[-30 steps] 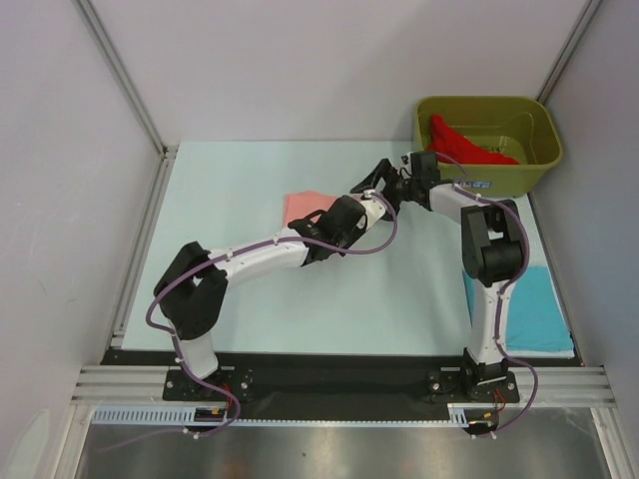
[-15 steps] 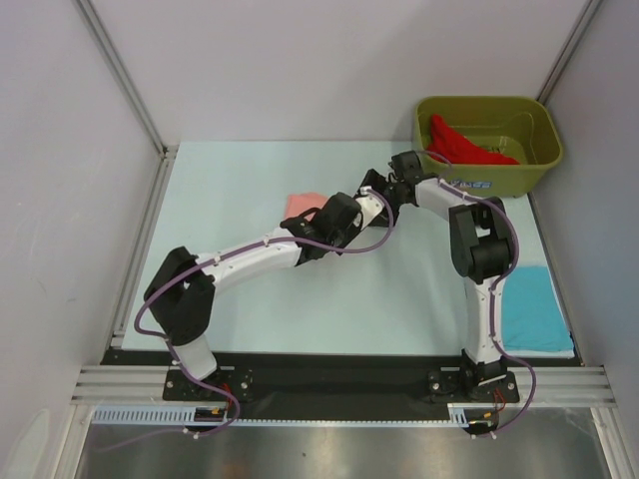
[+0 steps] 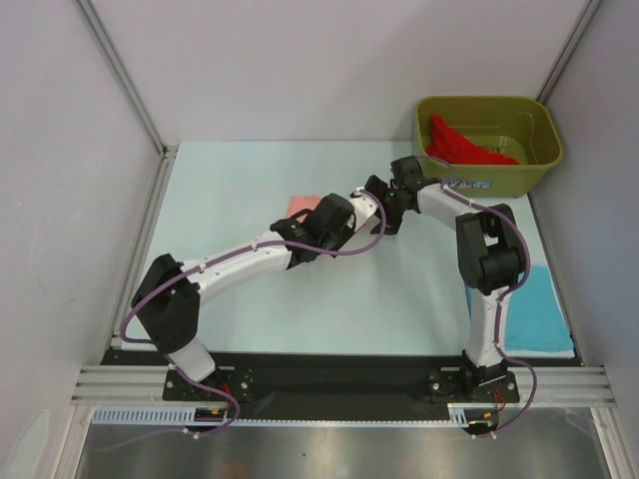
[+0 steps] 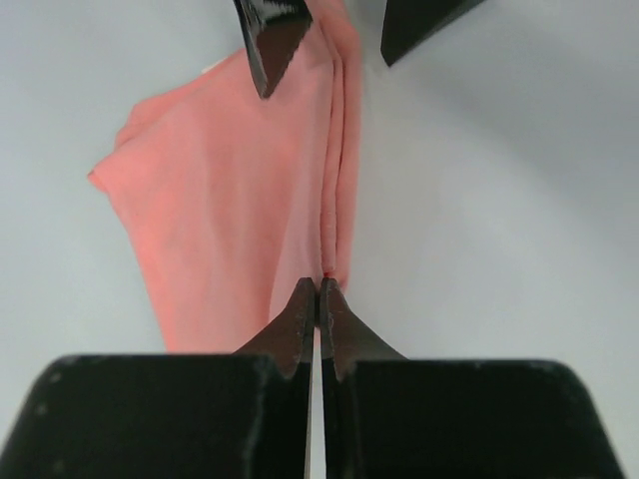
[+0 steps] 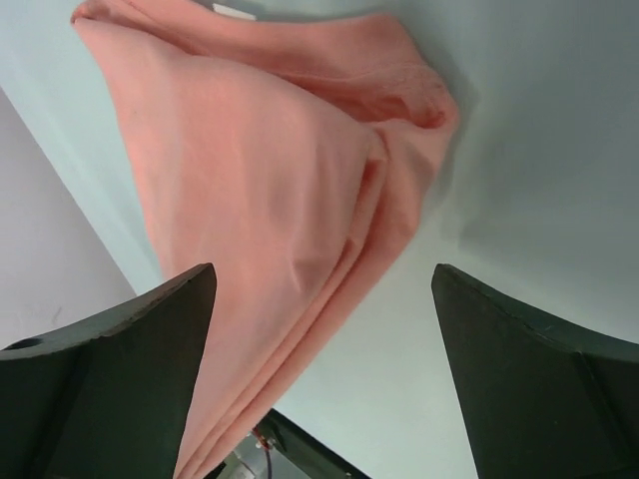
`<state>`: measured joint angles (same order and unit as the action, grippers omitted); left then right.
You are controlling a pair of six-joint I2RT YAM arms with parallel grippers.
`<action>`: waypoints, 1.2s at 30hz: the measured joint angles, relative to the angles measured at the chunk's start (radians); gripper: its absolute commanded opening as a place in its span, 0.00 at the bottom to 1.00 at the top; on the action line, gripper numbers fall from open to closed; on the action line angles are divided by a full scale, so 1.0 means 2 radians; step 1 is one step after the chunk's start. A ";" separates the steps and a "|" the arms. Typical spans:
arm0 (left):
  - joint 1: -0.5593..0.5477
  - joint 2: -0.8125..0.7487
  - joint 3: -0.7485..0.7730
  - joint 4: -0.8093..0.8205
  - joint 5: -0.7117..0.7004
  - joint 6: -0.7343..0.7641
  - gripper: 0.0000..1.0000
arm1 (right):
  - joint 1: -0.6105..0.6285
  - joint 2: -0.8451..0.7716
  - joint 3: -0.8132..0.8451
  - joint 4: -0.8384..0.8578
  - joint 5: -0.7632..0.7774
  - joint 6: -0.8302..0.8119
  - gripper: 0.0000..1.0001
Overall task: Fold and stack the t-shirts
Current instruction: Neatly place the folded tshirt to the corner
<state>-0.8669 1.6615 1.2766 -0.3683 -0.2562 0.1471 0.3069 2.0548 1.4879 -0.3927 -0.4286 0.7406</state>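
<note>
On the pale surface (image 3: 250, 170), a little left of the middle of the overhead frame, lies the salmon-pink t-shirt (image 3: 300, 206), bunched into a loose, doubled-over heap and mostly hidden there by the left arm. The left end effector (image 4: 318, 294) is closed, its two tips pressed together right at a folded edge of that shirt. From the wrist view it appears to pinch the cloth, though how much fabric sits between the tips is hard to see. Just beyond it, the right end effector (image 5: 321, 274) stands spread wide and grips nothing, one finger over the shirt and the other over bare surface beside it. Further right, in the upper right corner, the red t-shirt (image 3: 464, 145) sits crumpled inside the olive tub (image 3: 539, 165), untouched. At the lower right edge the turquoise t-shirt (image 3: 534, 309) lies flat as a neat rectangle, so it looks already folded. By that reading, one shirt is done, the pink one is mid-fold, the red one has yet to be taken out, and no stacking has begun.
</note>
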 measured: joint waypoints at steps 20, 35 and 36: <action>0.001 -0.053 -0.052 -0.010 0.026 -0.025 0.15 | 0.033 -0.001 -0.128 0.176 0.030 0.166 0.00; -0.013 -0.326 -0.119 -0.071 0.086 -0.211 0.61 | 0.089 -0.231 -0.195 -0.002 0.270 0.100 0.00; -0.020 -0.355 -0.129 -0.075 0.092 -0.229 0.61 | 0.083 -0.249 -0.202 -0.021 0.288 0.100 0.00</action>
<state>-0.9077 0.9524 1.0191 -0.5182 -0.0731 -0.3103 0.4721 1.5570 1.0840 -0.4351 0.1474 0.9409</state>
